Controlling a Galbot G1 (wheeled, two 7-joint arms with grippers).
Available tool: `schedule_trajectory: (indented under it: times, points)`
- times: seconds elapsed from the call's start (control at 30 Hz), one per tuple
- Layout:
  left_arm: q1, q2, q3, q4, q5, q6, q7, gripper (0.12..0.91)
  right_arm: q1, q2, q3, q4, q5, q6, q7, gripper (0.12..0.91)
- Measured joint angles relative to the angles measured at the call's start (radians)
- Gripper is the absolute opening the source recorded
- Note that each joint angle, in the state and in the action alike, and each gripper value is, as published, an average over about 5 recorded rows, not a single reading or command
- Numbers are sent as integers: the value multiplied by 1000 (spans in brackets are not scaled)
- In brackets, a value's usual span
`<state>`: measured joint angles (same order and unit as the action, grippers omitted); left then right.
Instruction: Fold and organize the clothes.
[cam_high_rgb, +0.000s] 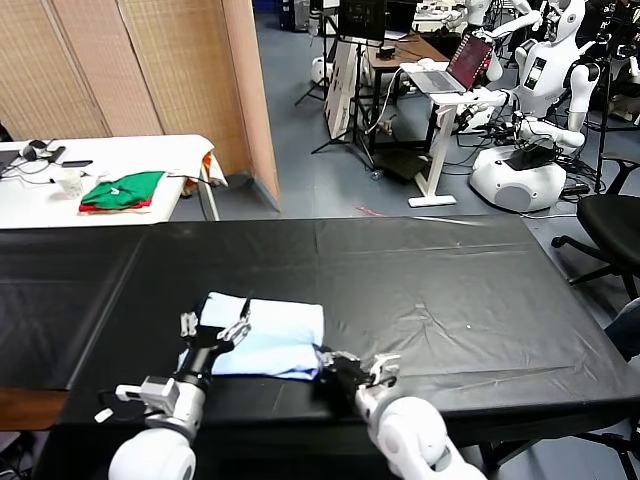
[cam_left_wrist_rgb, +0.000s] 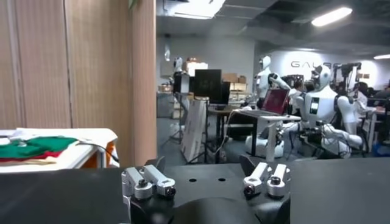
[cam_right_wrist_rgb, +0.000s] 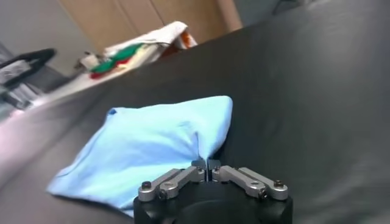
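A pale sky-blue cotton T-shirt (cam_high_rgb: 265, 337), already folded into a compact rectangle, lies on the black-covered counter (cam_high_rgb: 430, 290) near the robot's edge. The right pincer (cam_right_wrist_rgb: 206, 165) is pinched shut on a tuck of fabric at the shirt's near right corner, the cloth puckering up between its tips. The left pincer (cam_high_rgb: 212, 330) stands wide at the shirt's left edge, its fingers over the cloth but gripping nothing.

The step in hand looks like a final fold or a tidying shift of the bundle. To do it well, the right pincer should likely catch every layer at that corner, not the top one alone, and move low and slow so the stack does not peel apart; the left could steady the opposite edge.

Beyond the counter, folded green and red garments (cam_high_rgb: 122, 192) rest on a white side table (cam_high_rgb: 150, 150). The shirt shows no legible lettering. On the far wall in the left wrist view, partial letters reading "GAL" (cam_left_wrist_rgb: 303, 64) are visible behind white humanoid robots (cam_left_wrist_rgb: 323, 112).
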<state>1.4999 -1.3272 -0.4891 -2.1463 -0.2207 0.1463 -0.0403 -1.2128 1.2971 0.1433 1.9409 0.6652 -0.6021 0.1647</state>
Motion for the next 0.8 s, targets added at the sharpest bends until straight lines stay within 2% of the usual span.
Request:
schedule_trajectory:
  times: [0.13,0.27,0.33,0.47,0.63,0.7,0.8]
  points:
    - [5,0,-4,1,2,-2,-8,907,-10,-58,62,37,-1,-50,5,154]
    - [14,-5,-4,-4,14,-2,-17,907,-15,-104,117,61,-11,-68,-34,166]
    - [20,-5,-4,-4,30,-4,-17,907,-20,-121,140,73,-16,-82,-52,214]
    - [29,2,-6,-8,48,-9,-17,907,-34,-149,179,98,-12,-106,-70,426]
    - [34,14,-7,-9,11,-17,-21,907,-59,-179,224,137,1,-113,-72,746]
    - [38,17,-9,-9,-12,-17,-31,907,-71,-188,240,153,1,-112,-67,841]
    - [50,25,-17,-19,-56,8,-54,907,-93,-200,262,178,1,-105,-49,898]
